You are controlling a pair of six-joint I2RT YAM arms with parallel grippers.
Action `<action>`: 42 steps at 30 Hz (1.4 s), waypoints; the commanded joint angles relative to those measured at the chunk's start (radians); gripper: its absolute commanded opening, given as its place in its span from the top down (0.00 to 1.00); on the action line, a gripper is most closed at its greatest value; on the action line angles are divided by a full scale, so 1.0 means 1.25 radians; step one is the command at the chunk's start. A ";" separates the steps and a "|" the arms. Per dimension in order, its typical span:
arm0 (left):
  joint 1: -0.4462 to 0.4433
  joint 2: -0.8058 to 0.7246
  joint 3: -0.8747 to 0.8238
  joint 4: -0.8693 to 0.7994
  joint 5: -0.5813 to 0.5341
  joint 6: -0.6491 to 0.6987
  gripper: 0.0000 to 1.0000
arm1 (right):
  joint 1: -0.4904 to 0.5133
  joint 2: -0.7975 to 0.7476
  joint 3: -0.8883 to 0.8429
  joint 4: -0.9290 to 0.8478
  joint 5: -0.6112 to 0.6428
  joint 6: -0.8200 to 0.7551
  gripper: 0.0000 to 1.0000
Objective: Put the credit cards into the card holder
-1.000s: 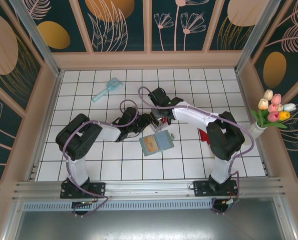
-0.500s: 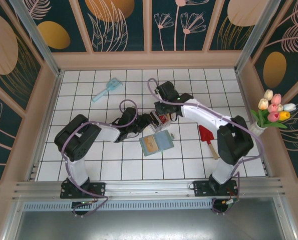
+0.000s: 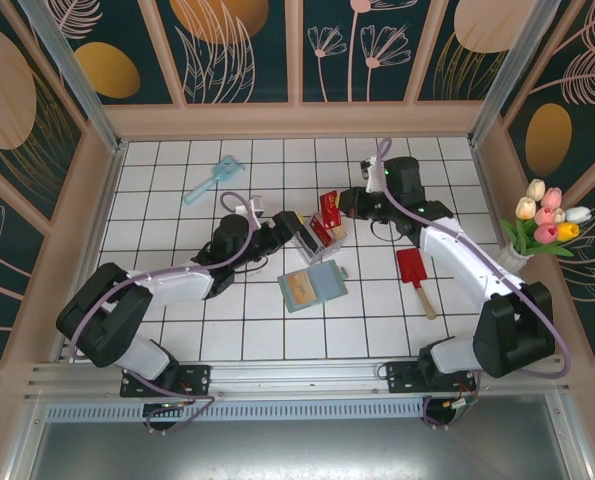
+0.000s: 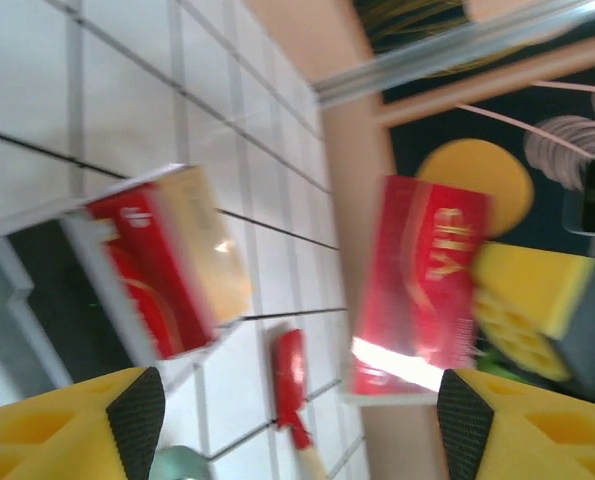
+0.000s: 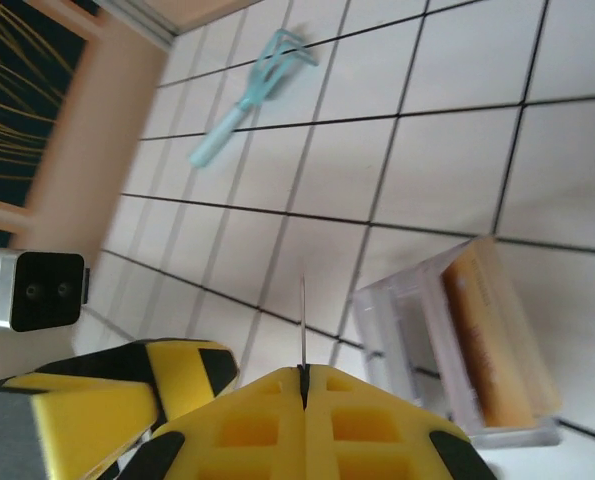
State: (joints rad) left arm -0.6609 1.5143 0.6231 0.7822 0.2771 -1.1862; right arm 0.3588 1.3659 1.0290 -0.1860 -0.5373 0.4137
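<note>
In the right tool [image 5: 303, 378], a red card [image 3: 328, 206]

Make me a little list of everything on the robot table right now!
left tool: open, empty, facing the clear plastic box
right tool: shut on a red plastic card, held above the tiles
box contents: red and tan cards
sage-green folding card holder: flat on the tiles, nearer the arm bases than the box, no tool touching it
other things: red toy shovel, light-blue rake
</note>
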 commanded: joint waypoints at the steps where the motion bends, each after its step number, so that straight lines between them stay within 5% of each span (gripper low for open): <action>1: 0.002 -0.008 -0.002 0.142 0.109 0.001 0.24 | -0.016 -0.029 -0.030 0.115 -0.199 0.077 1.00; 12: 0.002 0.048 0.012 0.267 0.150 -0.062 0.44 | -0.022 -0.041 -0.079 0.215 -0.305 0.145 1.00; 25: 0.002 0.055 -0.022 0.320 0.134 -0.105 0.98 | -0.035 -0.035 -0.114 0.218 -0.303 0.153 1.00; 26: 0.002 0.055 -0.027 0.324 0.136 -0.113 1.00 | -0.036 -0.035 -0.117 0.207 -0.296 0.143 0.93; 31: -0.003 0.020 -0.079 0.240 0.104 -0.124 1.00 | -0.042 -0.052 -0.145 0.036 -0.077 0.037 0.59; 36: -0.062 -0.036 -0.111 0.010 -0.034 -0.087 1.00 | -0.041 -0.028 -0.240 0.005 0.017 0.017 0.57; 42: -0.151 -0.029 -0.162 -0.018 -0.130 -0.156 1.00 | -0.036 -0.007 -0.341 0.093 -0.032 0.030 0.55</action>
State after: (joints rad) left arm -0.8185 1.4853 0.4561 0.8261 0.2127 -1.3388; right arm 0.3122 1.3426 0.6353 -0.1211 -0.5682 0.4706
